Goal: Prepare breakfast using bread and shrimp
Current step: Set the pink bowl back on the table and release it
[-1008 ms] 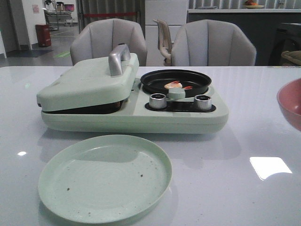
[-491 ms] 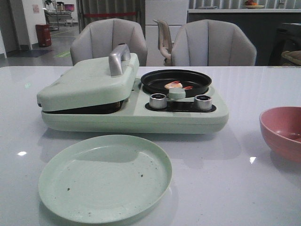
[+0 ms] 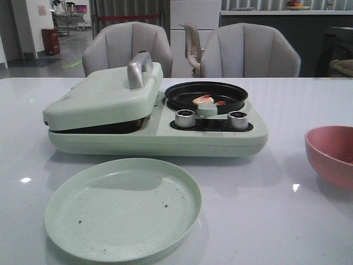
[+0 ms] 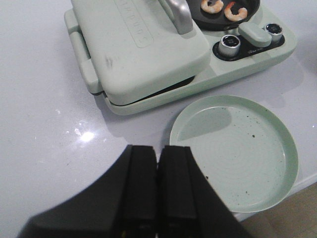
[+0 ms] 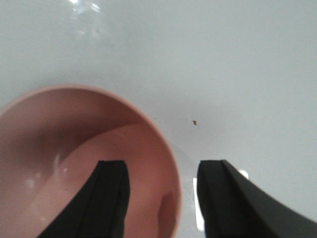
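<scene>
- The black pan (image 3: 206, 94) on the right of the pale green breakfast maker (image 3: 154, 132) is holding the shrimp (image 3: 203, 100); the left wrist view is showing two curled pieces (image 4: 224, 9).
- The maker's lid (image 3: 105, 94), with its silver handle (image 3: 138, 69), is lying closed on the left; raised lettering on it is too blurred to read, possibly a brand name.
- The green plate (image 3: 122, 207) is sitting on the table (image 3: 276, 221) just in front of the maker, carrying only dark specks.
- The pink bowl (image 3: 331, 155) is standing near the table's right edge, holding nothing.
- The left tool (image 4: 157, 161) is hanging clenched, its fingers pressed together on nothing.
- The right tool (image 5: 158, 173) is hovering released, one finger (image 5: 110, 191) inside the bowl's rim, the other outside.
- No bread is showing.
</scene>
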You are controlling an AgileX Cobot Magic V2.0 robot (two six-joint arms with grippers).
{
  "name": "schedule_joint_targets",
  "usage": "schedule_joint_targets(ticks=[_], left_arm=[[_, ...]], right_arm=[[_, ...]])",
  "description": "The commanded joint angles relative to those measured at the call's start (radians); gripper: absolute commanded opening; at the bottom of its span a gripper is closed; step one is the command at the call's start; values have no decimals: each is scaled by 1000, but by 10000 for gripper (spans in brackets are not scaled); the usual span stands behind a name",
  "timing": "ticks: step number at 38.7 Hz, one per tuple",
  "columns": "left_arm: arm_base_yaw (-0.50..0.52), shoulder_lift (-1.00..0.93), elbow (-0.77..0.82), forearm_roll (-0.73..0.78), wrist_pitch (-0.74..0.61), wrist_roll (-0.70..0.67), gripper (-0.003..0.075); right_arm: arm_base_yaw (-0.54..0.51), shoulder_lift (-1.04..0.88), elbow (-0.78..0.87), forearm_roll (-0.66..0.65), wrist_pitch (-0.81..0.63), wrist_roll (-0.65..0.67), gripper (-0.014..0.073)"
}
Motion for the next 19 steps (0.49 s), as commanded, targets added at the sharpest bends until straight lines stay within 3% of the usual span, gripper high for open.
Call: schedule_joint_targets(ticks=[1, 13, 19], left_arm=[[1, -5, -29, -8, -75, -12, 101], [1, -5, -29, -8, -71, -12, 101], [1, -5, -29, -8, -71, -12, 101]], right_arm=[[53, -132, -33, -6, -15, -42, 444], [295, -403, -31, -43, 132, -42, 443], [313, -526, 20, -51, 201, -14, 443]])
